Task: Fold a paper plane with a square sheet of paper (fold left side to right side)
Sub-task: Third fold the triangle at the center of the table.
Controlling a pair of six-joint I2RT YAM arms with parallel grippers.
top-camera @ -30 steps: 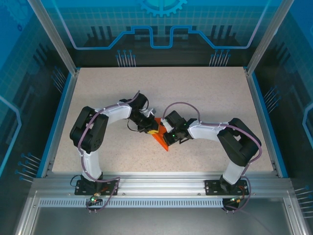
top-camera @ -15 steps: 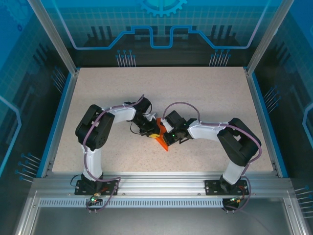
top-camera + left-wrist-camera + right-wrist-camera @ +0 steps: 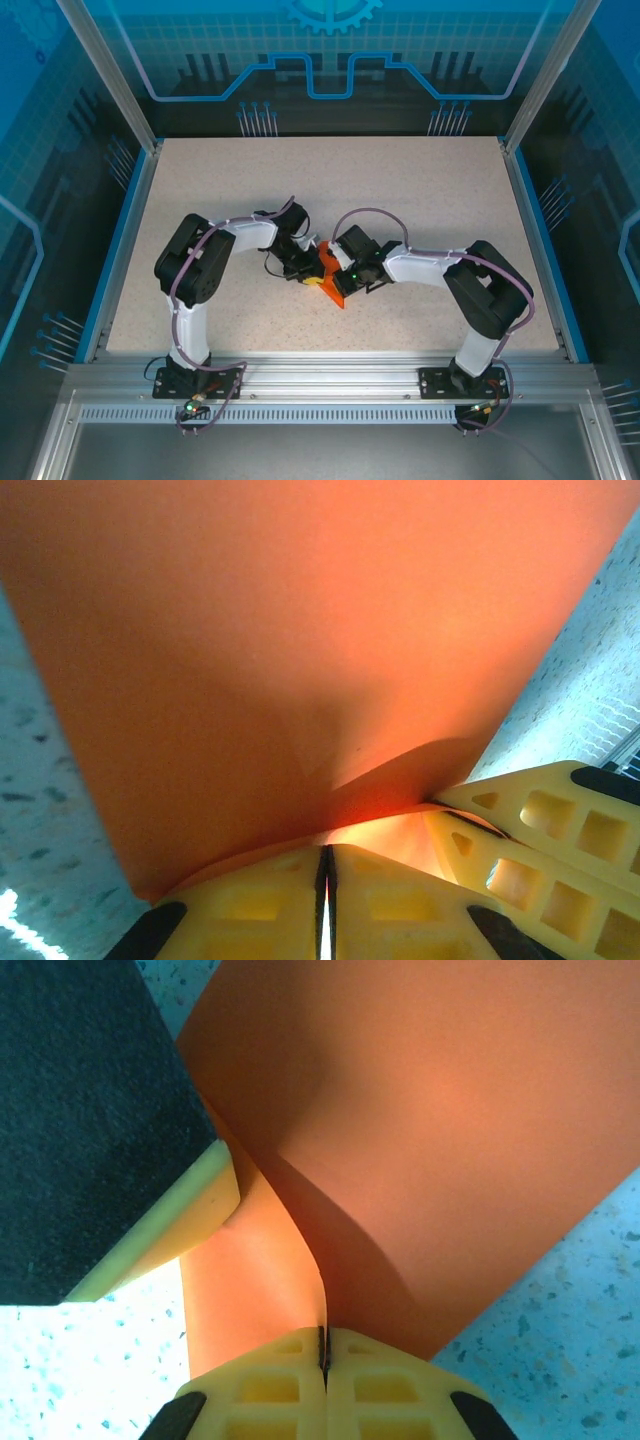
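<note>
pinching the orange paper [image 3: 334,287] tight in the closed left hand [image 3: 325,885] and closed right hand [image 3: 322,1348], close together over the counter [image 3: 450,200].

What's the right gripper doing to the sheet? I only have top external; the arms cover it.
Observer: Right wrist view: the right gripper is shut, the curled edge of the square sheet of paper running into the seam between its fingers.
Operator: Left one?
Observer: The left gripper has its fingers together, a sliver of light between; the paper arches over them, pinch unclear.
Operator: Sheet flat?
Observer: No. Right wrist view shows a flap curling up off the layer beneath.
</note>
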